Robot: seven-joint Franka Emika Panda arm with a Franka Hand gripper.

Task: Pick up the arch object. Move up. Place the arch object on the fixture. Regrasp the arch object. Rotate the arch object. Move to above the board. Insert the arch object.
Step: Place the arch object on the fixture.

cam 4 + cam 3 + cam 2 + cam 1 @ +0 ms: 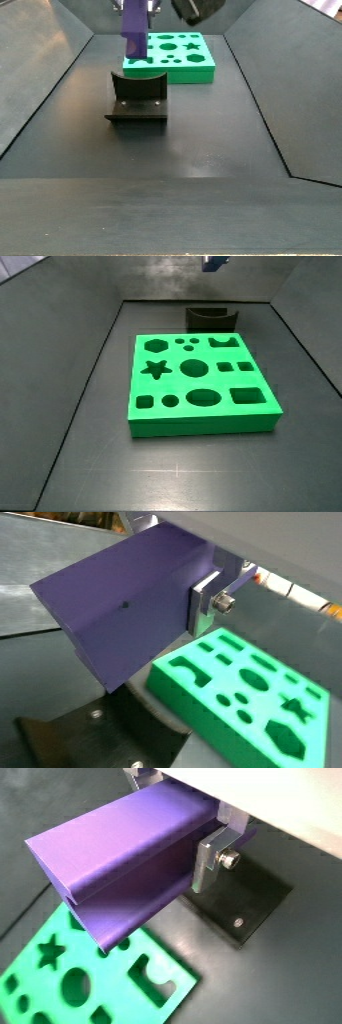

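Gripper (201, 843) high over the fixture (138, 100), fingers (215, 856) clamped on the purple arch block (135, 30); likely mid-carry, next a descent onto fixture, green board (201, 381) later.

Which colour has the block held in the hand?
Purple: the arch object, gripped by the hand, shows best in a wrist view.

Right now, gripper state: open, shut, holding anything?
Gripper: shut on the purple arch object, held in the air above the fixture.
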